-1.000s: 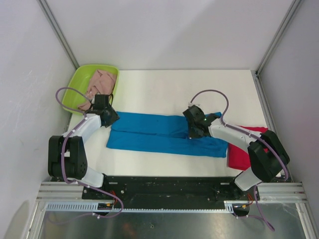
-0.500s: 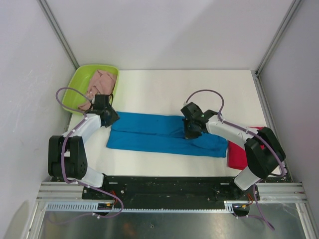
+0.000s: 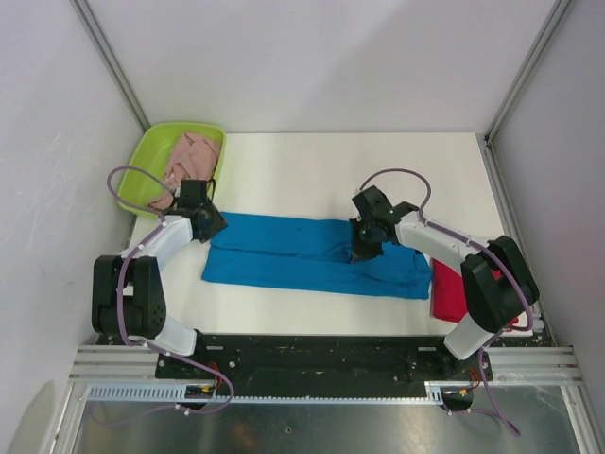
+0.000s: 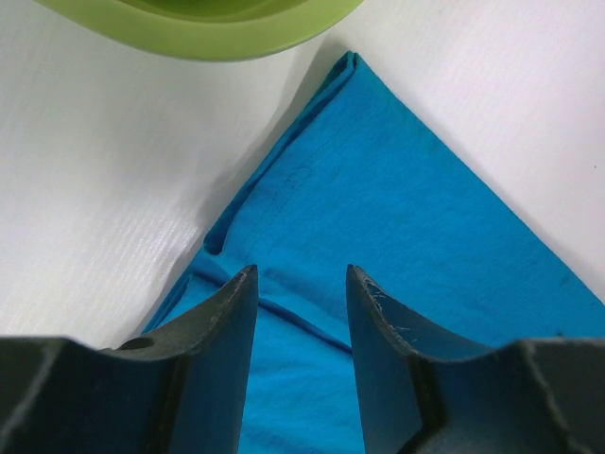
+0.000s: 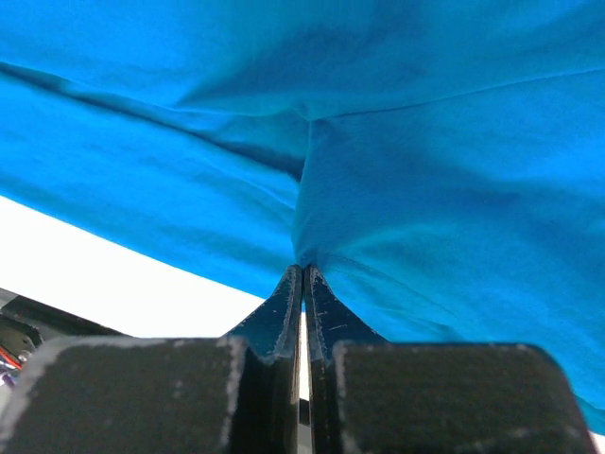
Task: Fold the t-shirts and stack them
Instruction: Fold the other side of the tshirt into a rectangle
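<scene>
White table, pale walls: my right pincer nips tight on the blue t-shirt (my left pincer gapes, empty).

"Where does the bright blue soft cloth t-shirt lie?"

"At the table's middle, folded into a long flat band running from 9 to 3 o'clock. A fold of it is pinched up toward its 3 o'clock end."

"And the others?"

"The red cloth t-shirt lies at 4 o'clock, against the blue band's end. The pale pink cloth t-shirt sits crumpled at 10 o'clock, in the lime-green plastic tray."
</scene>
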{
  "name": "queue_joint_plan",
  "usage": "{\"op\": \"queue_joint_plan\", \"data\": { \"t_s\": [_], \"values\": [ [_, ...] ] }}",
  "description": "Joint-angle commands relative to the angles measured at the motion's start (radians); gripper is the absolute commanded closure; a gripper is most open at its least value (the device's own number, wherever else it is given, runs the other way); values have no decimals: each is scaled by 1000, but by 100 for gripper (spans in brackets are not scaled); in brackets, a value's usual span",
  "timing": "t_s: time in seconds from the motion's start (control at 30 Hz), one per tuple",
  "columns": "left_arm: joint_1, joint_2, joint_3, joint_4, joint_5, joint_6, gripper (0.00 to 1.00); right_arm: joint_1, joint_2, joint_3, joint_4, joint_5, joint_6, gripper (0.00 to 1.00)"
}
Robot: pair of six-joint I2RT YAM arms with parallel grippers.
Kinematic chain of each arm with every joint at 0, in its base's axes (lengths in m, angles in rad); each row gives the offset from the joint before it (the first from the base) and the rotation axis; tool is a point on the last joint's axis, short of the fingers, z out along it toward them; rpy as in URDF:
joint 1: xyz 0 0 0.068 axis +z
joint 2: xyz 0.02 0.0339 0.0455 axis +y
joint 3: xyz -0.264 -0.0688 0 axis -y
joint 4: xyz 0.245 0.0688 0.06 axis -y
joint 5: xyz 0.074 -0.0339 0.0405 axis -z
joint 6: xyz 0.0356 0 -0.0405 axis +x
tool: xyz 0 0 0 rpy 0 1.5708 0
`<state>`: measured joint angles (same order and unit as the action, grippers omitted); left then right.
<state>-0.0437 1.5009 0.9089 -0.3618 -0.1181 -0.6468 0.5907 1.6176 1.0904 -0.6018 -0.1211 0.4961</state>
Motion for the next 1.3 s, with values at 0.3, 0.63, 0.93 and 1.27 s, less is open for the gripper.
{"op": "queue_joint_plan", "data": {
  "t_s": [0.3, 0.63, 0.93, 1.27],
  "values": [
    [-4, 3, 30, 0, 18, 7, 53, -1, 41, 71, 29, -68, 15, 96],
    [-4, 3, 31, 0, 24, 6, 53, 8, -46, 64, -44, 86, 17, 52],
    [-16, 15, 44, 2, 31, 0, 53, -143, -229, -67, -42, 290, 118, 48],
    [-45, 54, 93, 6, 54, 8, 52, -394, -166, -101, 179, 351, 123, 53]
  ]
}}
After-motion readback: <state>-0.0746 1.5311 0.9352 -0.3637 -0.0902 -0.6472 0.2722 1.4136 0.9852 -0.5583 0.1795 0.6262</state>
